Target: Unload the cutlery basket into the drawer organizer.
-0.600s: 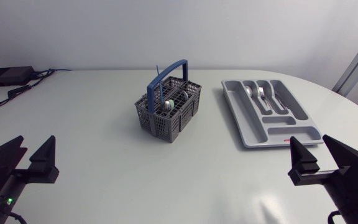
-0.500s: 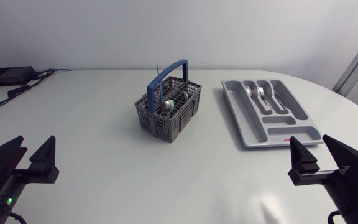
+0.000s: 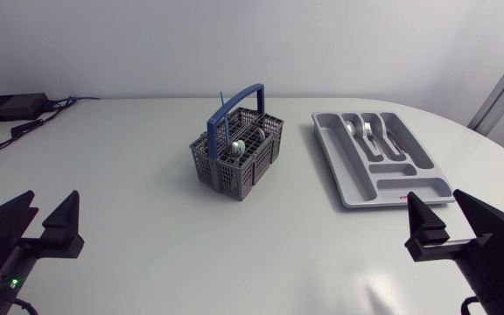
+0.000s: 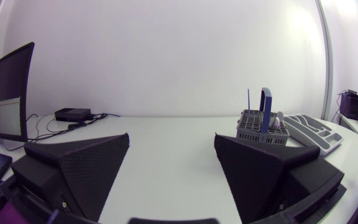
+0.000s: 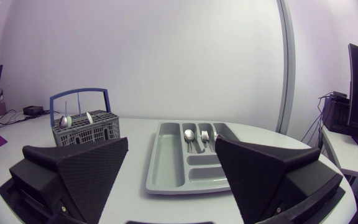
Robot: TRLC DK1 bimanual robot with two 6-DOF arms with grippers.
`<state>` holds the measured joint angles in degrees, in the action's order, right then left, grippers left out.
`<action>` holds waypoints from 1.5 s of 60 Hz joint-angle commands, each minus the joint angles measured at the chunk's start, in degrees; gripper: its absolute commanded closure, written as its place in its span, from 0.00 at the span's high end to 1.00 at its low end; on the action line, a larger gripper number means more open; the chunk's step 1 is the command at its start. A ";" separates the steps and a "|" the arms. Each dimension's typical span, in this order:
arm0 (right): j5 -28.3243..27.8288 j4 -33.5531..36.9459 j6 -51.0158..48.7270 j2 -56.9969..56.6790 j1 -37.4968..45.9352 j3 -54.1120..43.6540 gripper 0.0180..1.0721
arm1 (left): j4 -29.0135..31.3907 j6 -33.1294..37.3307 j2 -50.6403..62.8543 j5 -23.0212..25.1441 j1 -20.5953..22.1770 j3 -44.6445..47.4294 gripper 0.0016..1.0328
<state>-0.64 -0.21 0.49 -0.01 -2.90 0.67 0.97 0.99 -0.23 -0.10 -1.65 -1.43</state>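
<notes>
Grey plastic drawer organizer [image 3: 343,166], a shallow rectangular tray divided into long compartments with two short compartments across its near end, lies on the broad white tabletop [image 3: 147,201], on the right arm's side and angled slightly. Just to its left, apart from it and near the middle of the tabletop, stands the dark grey mesh cutlery basket [image 3: 226,171], upright, with a blue hoop handle [image 3: 239,98] arching over it. At the near edge, well apart from both, sit the two matte black grippers: the left gripper [image 3: 51,210] and the right gripper [image 3: 434,208], each with its wedge-shaped fingers spread wide and nothing between them. In the wrist views the left one looks across to the basket, the right one to the organizer with the basket beside it. Silver cutlery [image 3: 367,131], at least a spoon and a fork, lies in the organizer's middle compartments. Round silver spoon bowls [image 3: 235,146] show above the basket's rim, and a thin blue rod [image 3: 220,101] stands up from its far side.
</notes>
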 commanded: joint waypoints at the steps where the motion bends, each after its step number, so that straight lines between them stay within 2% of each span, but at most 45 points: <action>1: 0.38 -0.23 1.53 -0.34 -1.41 -0.84 0.96 | -0.62 -2.05 -0.56 0.01 1.30 0.82 0.96; 13: 0.47 -1.64 1.35 -0.25 -1.50 0.39 0.96 | 0.96 -2.14 0.14 0.01 2.09 -4.81 0.96; 22: 0.56 -2.60 1.35 2.56 -1.67 2.94 0.96 | 1.84 -3.19 6.21 0.01 4.55 -11.58 0.96; 33: 0.91 -4.98 1.71 15.92 -1.76 9.79 0.95 | 2.72 -5.30 17.02 0.01 5.78 -20.10 0.96; 37: 1.26 -5.24 2.14 21.98 -1.85 13.31 0.95 | 1.84 -7.50 21.85 -0.08 5.61 -22.74 0.91; 47: 2.93 -5.42 3.29 35.87 -3.78 19.99 0.95 | 5.79 -10.05 37.14 0.01 6.40 -31.44 0.90; 52: 4.16 -4.63 3.38 41.41 -4.75 22.54 0.95 | 10.28 -9.61 45.49 0.10 6.40 -37.50 0.87; 57: 4.42 -3.66 3.81 45.80 -5.01 24.38 0.95 | 17.04 -5.92 53.84 1.68 7.71 -44.71 0.87; 60: 4.42 -3.13 4.25 47.38 -5.19 24.91 0.95 | 22.23 -1.43 59.03 1.86 9.12 -49.63 0.87; 63: 4.69 -2.34 4.34 48.44 -5.45 25.44 0.95 | 27.06 6.12 63.25 1.86 10.97 -53.85 0.87; 65: 5.13 -1.73 4.34 48.79 -5.89 25.52 0.95 | 28.56 9.11 65.27 1.86 12.64 -55.52 0.87; 74: 5.39 -0.85 3.46 48.70 -6.60 25.44 0.95 | 34.45 12.89 72.74 1.86 17.91 -62.20 0.89; 83: 5.48 2.84 -0.05 51.43 -7.39 28.34 0.95 | 34.54 11.75 79.16 2.03 23.10 -67.74 0.83; 86: 5.48 4.95 -0.84 53.27 -7.48 30.18 0.95 | 34.71 11.49 81.70 2.47 24.15 -69.94 0.76; 90: 5.22 7.33 -2.34 55.91 -7.65 32.29 0.95 | 34.45 10.34 84.60 4.32 25.38 -72.92 0.62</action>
<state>4.34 4.97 0.30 52.86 -10.07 29.69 35.07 11.66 80.66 2.98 22.46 -70.15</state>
